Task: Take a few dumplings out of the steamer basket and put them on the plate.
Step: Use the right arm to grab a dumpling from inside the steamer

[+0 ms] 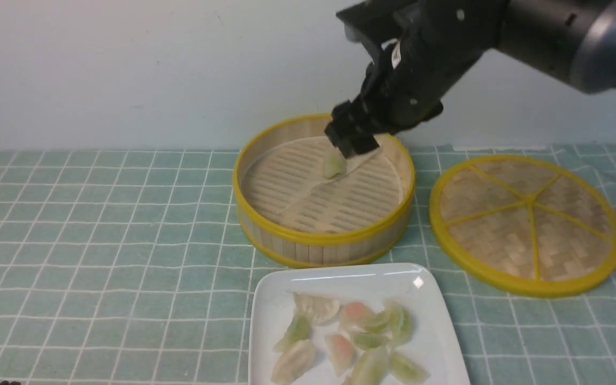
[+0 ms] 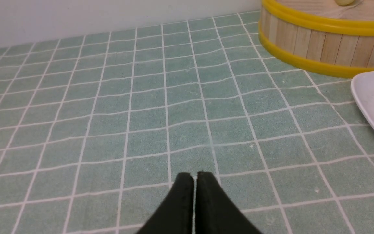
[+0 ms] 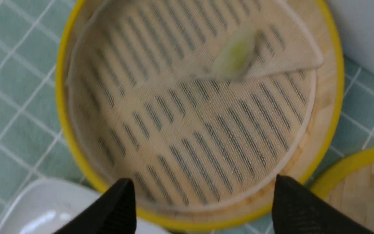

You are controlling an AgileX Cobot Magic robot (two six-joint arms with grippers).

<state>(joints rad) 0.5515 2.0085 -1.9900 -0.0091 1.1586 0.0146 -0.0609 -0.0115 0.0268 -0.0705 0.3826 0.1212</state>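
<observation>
Right tool (image 3: 203, 180) spread wide over round yellow-rimmed bamboo basket (image 1: 318, 239); straddle pale-green crescent dumpling (image 3: 235, 53), pinch gently w/o snagging whitish liner (image 3: 287, 53).

A flat round lid (image 1: 526, 224) of woven bamboo, with a yellow rim and thin yellow spokes meeting near its middle, lies on the right side of the bench (image 1: 99, 230), whose pale green surface carries a white grid, backed by a plain whitish wall (image 1: 126, 64).
</observation>
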